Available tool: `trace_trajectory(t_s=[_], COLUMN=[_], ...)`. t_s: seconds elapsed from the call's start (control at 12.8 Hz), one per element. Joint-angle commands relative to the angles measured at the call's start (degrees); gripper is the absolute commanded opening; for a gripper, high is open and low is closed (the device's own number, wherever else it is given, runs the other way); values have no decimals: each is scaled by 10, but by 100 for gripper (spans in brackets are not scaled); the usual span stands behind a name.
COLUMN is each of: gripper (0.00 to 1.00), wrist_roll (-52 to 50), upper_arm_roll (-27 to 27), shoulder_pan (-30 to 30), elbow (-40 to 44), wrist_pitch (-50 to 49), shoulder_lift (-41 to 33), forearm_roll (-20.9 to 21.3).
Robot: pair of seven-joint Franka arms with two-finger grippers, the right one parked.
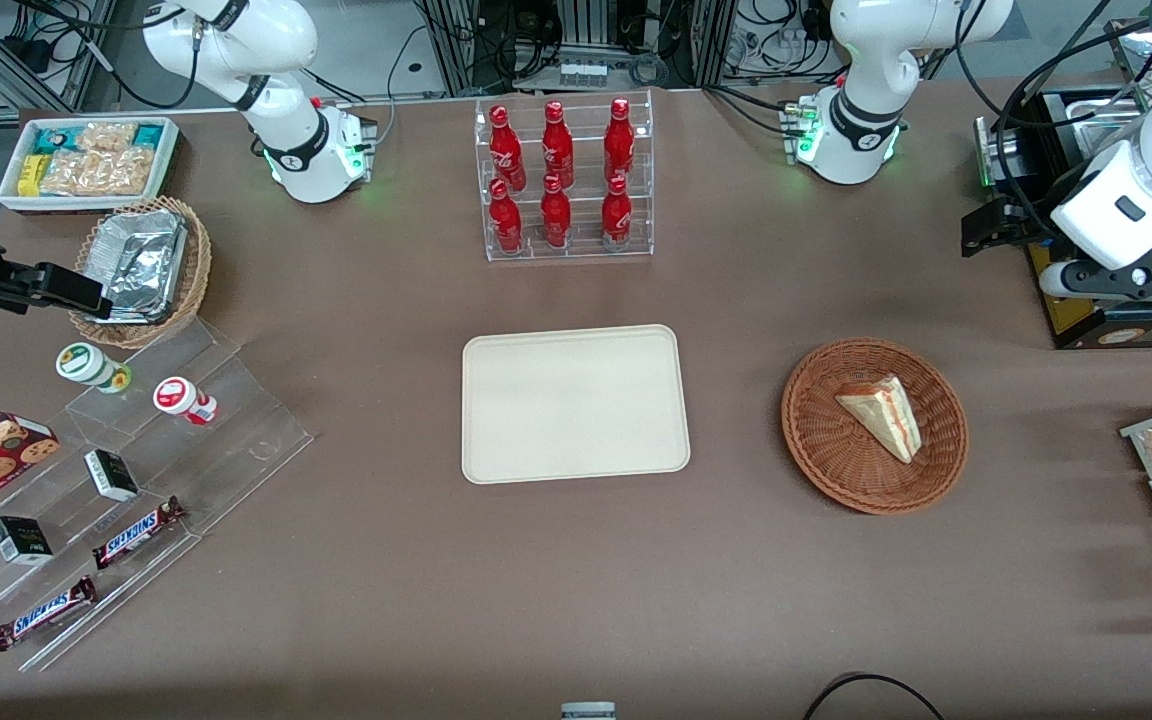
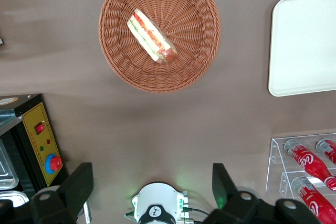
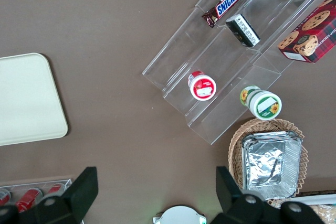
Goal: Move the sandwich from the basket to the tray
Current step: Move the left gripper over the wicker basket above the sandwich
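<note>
The small triangular wedge of pale bread with pink and yellow filling, the sandwich (image 1: 881, 415), lies untouched in the round reddish-brown wicker basket (image 1: 821, 445); the flat cream rectangular tray (image 1: 574, 403) sits bare beside it, toward the parked arm's end. Farther from the front camera and high above the brown table (image 1: 396, 560), the left arm's gripper (image 2: 152, 182) hangs with its two fingers spread wide and holding nothing; I'd judge the task at its very start, the next move being a descent over the basket to straddle the wedge.
</note>
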Motion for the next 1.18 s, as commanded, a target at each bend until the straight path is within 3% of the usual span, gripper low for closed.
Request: trace_trajectory(t_s=[0.0,0.39,1.1], gripper=[100,100,100], wrist_roll=[11,9,-2], upper_arm_roll=[6,9,11], shoulder_pan=[-7,-2,-2], elbow=[1,-76,-303], wrist_pitch=[3,71,366], shoulder_lift=[-3,-4,-2], forearm_roll=[-7,-6,-5])
